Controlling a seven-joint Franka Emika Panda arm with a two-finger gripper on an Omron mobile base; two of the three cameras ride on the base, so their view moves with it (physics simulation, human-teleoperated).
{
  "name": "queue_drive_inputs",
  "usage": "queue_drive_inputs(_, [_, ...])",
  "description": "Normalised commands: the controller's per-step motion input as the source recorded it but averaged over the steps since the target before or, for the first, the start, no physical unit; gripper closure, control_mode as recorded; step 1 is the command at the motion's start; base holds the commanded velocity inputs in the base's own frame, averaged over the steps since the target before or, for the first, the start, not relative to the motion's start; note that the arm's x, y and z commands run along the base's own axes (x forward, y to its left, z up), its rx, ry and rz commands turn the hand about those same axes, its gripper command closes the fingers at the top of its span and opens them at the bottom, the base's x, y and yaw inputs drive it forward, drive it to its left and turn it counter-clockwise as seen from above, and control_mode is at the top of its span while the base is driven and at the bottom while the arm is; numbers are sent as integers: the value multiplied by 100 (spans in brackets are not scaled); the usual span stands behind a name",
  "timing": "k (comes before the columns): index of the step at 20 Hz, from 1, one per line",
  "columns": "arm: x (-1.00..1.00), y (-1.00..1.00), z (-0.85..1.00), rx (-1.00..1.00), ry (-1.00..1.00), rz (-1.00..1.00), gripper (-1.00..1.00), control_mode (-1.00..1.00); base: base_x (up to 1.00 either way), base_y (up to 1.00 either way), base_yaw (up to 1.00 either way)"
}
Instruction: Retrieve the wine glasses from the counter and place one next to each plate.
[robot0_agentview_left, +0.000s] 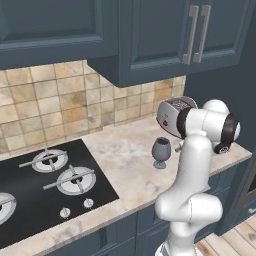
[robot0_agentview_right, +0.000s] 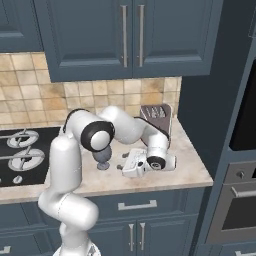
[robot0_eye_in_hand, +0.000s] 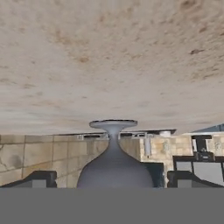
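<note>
Soft, even light is filling my kitchen, with no bright glare anywhere. The tabletop (robot0_agentview_left: 125, 160) is looking pale and bright, and the cupboards above are staying dark. The grey goblet (robot0_agentview_left: 161, 151) is dropping a small faint shadow beside its foot. My hand camera is showing everything upside down and a bit blurry and blocky.

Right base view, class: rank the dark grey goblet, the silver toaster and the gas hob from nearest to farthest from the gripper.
1. Dark grey goblet: just left of the gripper, partly behind the arm.
2. Silver toaster: behind and to the right, by the backsplash.
3. Gas hob: far left on the counter.
</note>
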Motion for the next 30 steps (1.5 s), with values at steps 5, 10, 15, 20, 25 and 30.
queue_drive_inputs(5, [26, 0, 0, 0, 23, -2, -100, -100, 0, 0, 0])
queue_drive_inputs(10, [2, 6, -2, 0, 13, 3, -100, -100, 0, 0, 0])
queue_drive_inputs(15, [-1, 12, 0, 0, -4, 5, -100, -100, 0, 0, 0])
queue_drive_inputs(20, [0, 8, -4, 0, -5, 1, -100, -100, 0, 0, 0])
queue_drive_inputs(25, [0, 0, -8, 0, 1, 0, -100, -100, 0, 0, 0])
queue_drive_inputs(30, [-3, 5, -7, 0, 0, 0, -100, -100, 0, 0, 0])
